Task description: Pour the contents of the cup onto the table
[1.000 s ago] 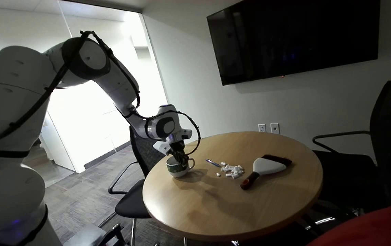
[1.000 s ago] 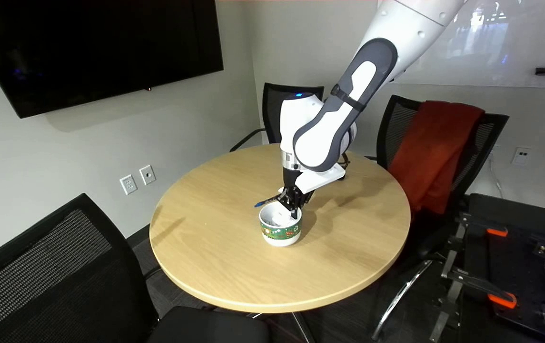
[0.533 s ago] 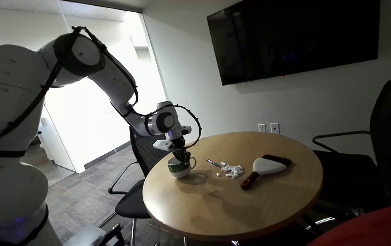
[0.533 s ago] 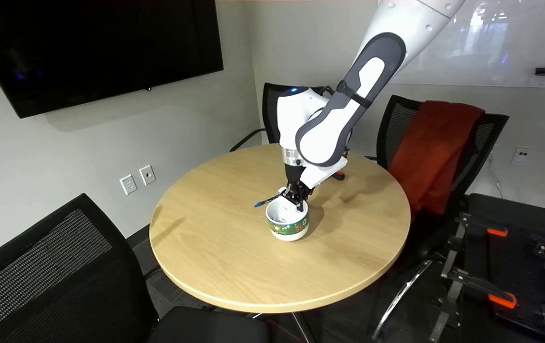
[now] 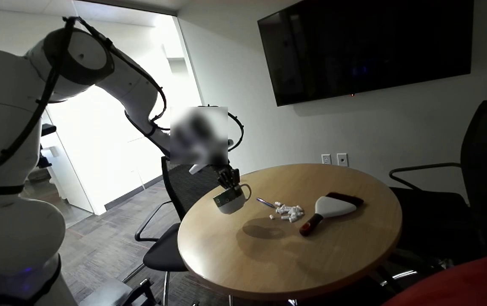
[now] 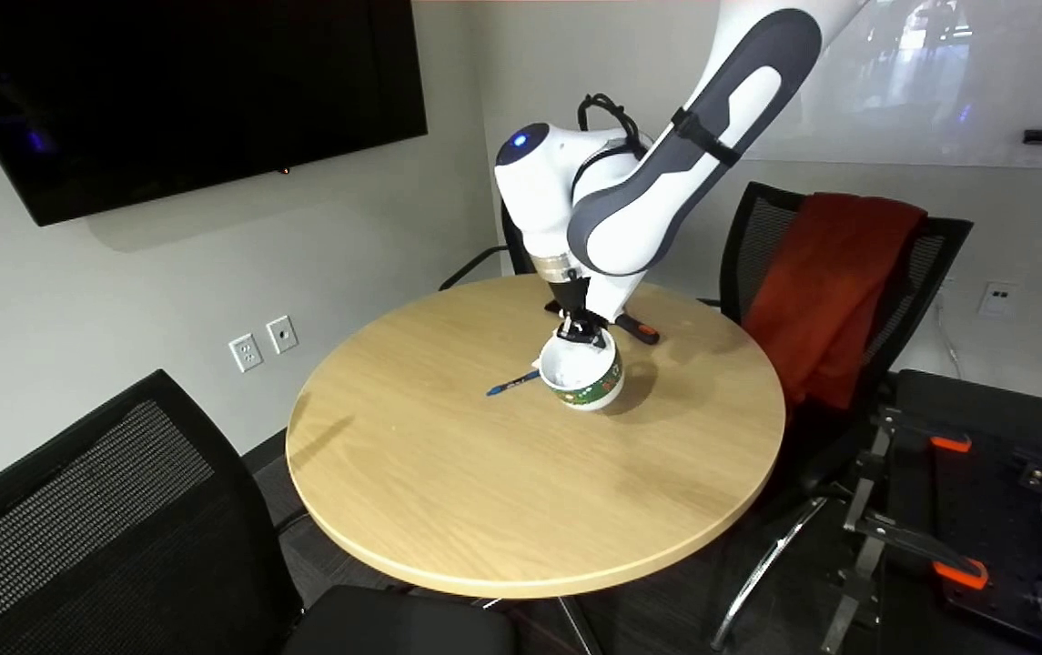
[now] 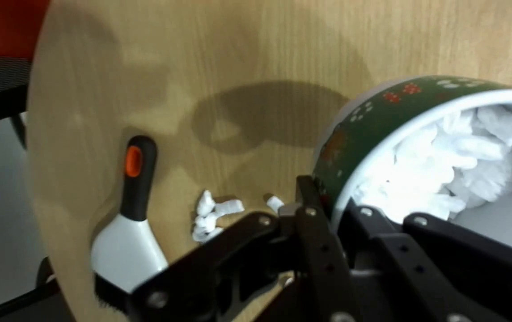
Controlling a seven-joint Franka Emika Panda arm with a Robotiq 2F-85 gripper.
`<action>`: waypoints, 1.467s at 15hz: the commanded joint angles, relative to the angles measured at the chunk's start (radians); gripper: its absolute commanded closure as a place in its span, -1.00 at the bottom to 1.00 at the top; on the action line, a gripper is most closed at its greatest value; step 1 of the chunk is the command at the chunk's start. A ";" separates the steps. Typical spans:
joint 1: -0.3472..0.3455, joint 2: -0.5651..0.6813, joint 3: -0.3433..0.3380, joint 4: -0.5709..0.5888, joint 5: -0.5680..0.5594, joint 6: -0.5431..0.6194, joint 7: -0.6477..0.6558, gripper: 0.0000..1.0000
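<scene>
White-headed brush [image 7: 131, 243] left in wrist view, loose bits [image 7: 204, 222] next; I'd pour beside those. Pincer [image 7: 331, 203] pinches cup [image 7: 372, 129] by its wall, tilted, above worktop [image 7: 157, 49], chunks [image 7: 434, 165] inside. Go low, roll slowly to limit scatter.

This looks like an office meeting room. The seating says so first: black mesh-backed chairs [image 6: 120, 518] stand around a round wood-topped table [image 6: 411, 464] — one, beside the table, has a red cloth [image 6: 834, 291] draped over its back. A large flat screen [image 5: 366, 46] hangs on the wall beyond the table, well above its top, with power outlets [image 5: 326, 159] lower down, near the table's edge. A glossy whiteboard [image 6: 985, 100] covers part of another wall past the table — and grey patterned carpet [image 5: 115, 229] lies around its base.
</scene>
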 commanded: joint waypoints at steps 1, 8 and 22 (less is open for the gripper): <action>0.033 0.000 0.002 0.078 -0.166 -0.177 0.049 0.95; -0.015 0.041 0.088 0.115 -0.342 -0.292 0.038 0.80; 0.053 0.098 0.150 0.147 -0.723 -0.659 0.184 0.95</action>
